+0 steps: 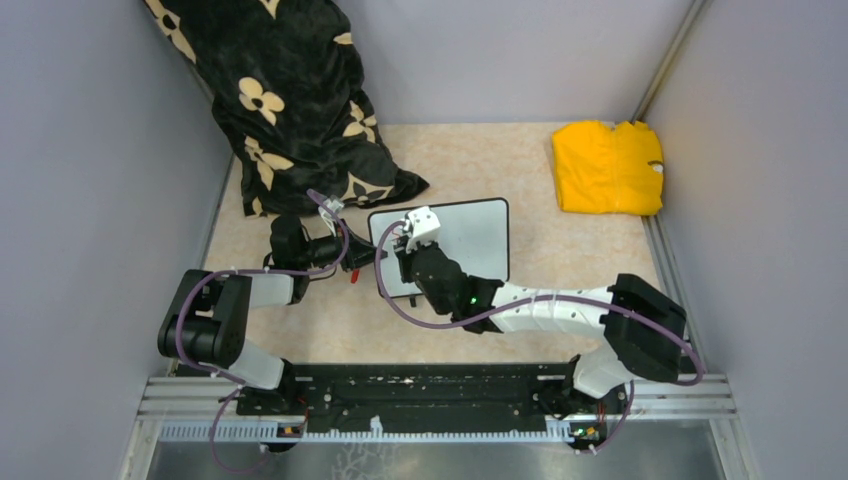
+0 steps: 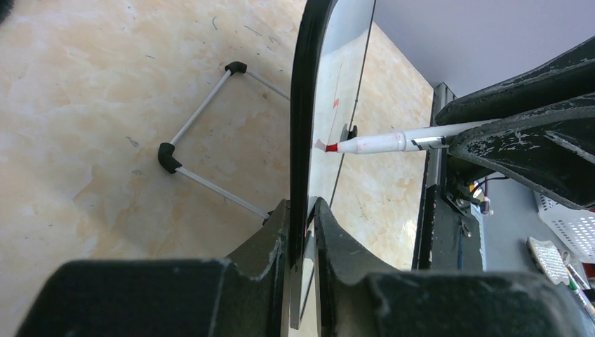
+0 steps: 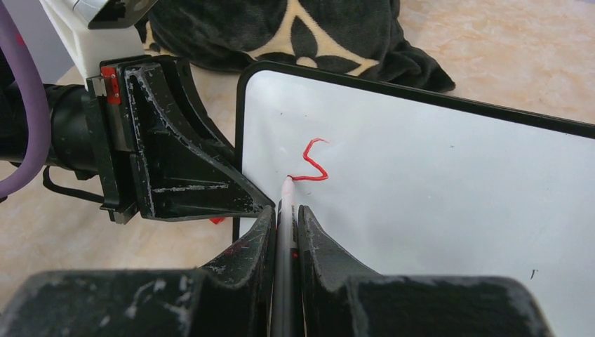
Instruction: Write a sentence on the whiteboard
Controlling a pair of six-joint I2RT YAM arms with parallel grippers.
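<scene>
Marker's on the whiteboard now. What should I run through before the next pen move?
1. Left gripper shut on the edge of the small black-framed white whiteboard: ok.
2. Right gripper shut on the white red-tipped marker: ok.
3. Its tip touching the board at the end of the red squiggle: ok.
4. Blank board to the squiggle's right: ok.
5. Writing complete: not ok, only that squiggle.
6. Wire stand bearing weight: cannot tell.

Soft, even light from above; faint shadows on the worktop (image 1: 480,160). The whiteboard (image 2: 340,56) gleams mildly. Wrist views blur at their bottom edges.
</scene>
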